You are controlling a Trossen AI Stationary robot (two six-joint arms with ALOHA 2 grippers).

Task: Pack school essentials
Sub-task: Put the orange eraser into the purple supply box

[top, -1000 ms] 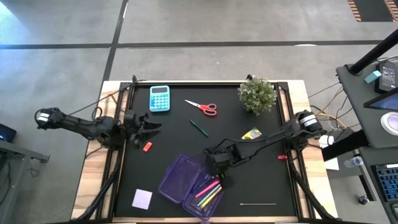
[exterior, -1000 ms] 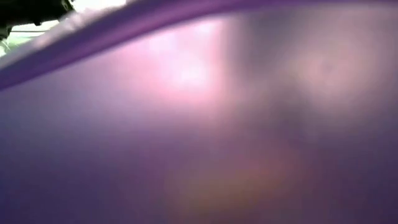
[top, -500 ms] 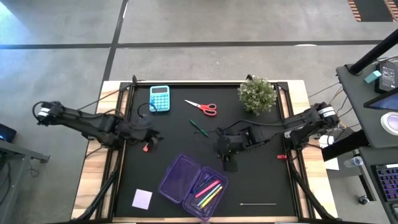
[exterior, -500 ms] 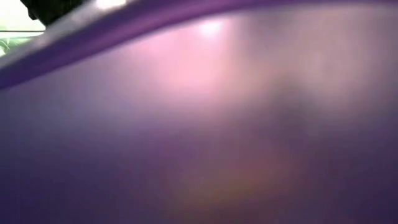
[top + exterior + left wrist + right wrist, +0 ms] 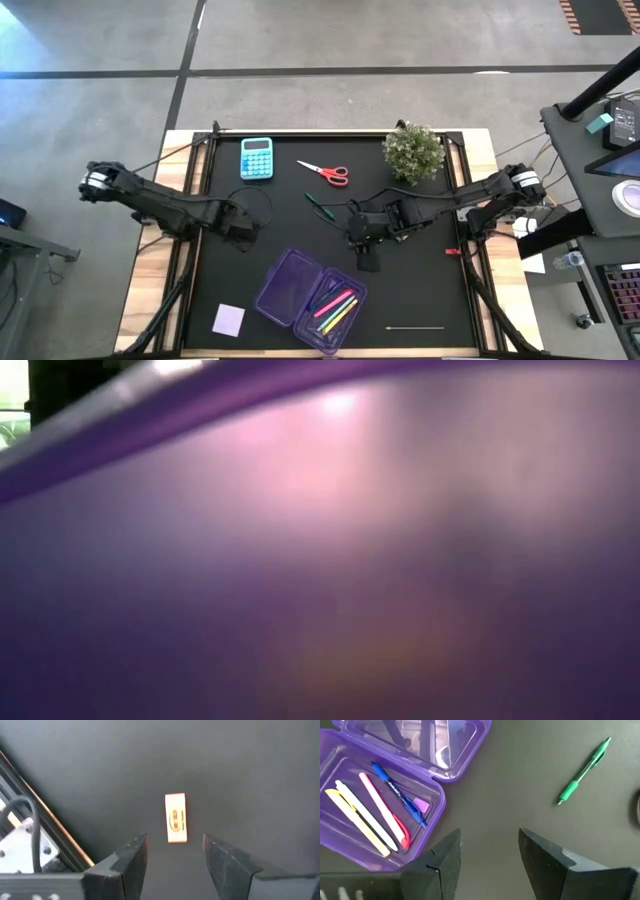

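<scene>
A small orange-red block (image 5: 175, 818) lies flat on the black mat. My left gripper (image 5: 175, 840) hangs open above it, one finger on each side, touching nothing; in the high view the left gripper (image 5: 245, 227) hides the block. My right gripper (image 5: 490, 837) is open over bare mat between the open purple case (image 5: 395, 795) and the green pen (image 5: 583, 771). Yellow, pink and blue pens (image 5: 380, 810) lie in the case's tray. Red-handled scissors (image 5: 326, 172) and the lilac note pad (image 5: 228, 319) lie on the mat. The crayon box is hidden under the right arm.
A teal calculator (image 5: 256, 157) and a potted plant (image 5: 414, 150) stand near the far edge. A thin pale stick (image 5: 415, 327) lies near the near edge, a small red piece (image 5: 453, 251) by the right rail. The purple case (image 5: 320, 560) fills the low view.
My left gripper has moved toward the table's right and near edge and now stands over the small orange-red block. My right gripper has drawn back from the purple case toward the far edge, then kept still. The pens stay in the case.
</scene>
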